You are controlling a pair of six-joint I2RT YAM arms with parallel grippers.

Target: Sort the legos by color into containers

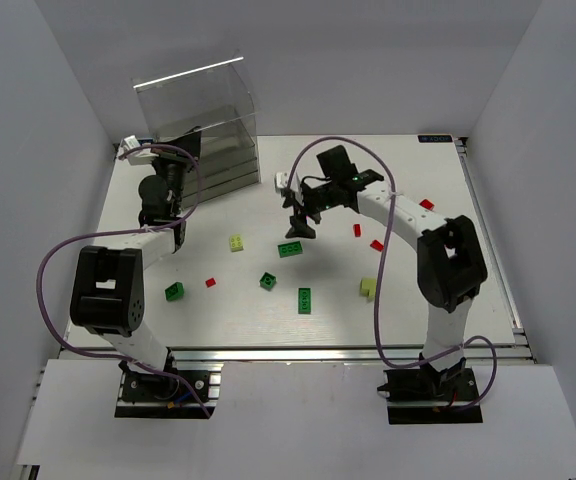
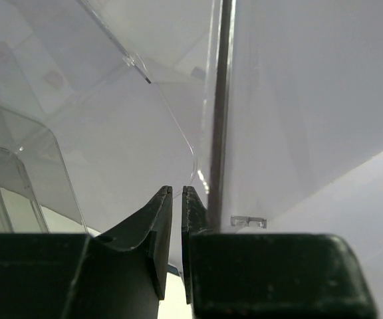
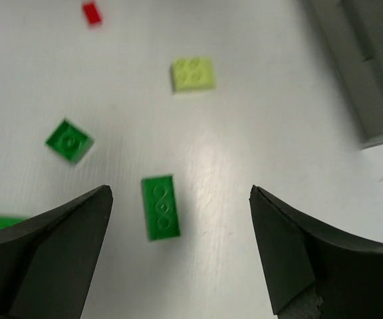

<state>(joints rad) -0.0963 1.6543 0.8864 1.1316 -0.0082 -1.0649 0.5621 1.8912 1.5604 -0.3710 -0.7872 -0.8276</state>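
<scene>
Hovering above the table [image 3: 258, 119] with fingers spread wide, the right gripper [image 3: 178, 194] frames a dark green lego [image 3: 160, 207] lying flat, studs down, its long axis crosswise to the finger line. The left gripper [image 2: 177, 189], at the clear containers [image 2: 112, 133], shows only a slit between its fingers; whether it pinches anything cannot be told.

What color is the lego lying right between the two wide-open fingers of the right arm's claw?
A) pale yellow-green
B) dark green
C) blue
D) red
B: in the right wrist view, a dark green brick lies between the spread fingers of the right gripper, while the pale yellow-green brick and the red brick sit farther away.
</scene>
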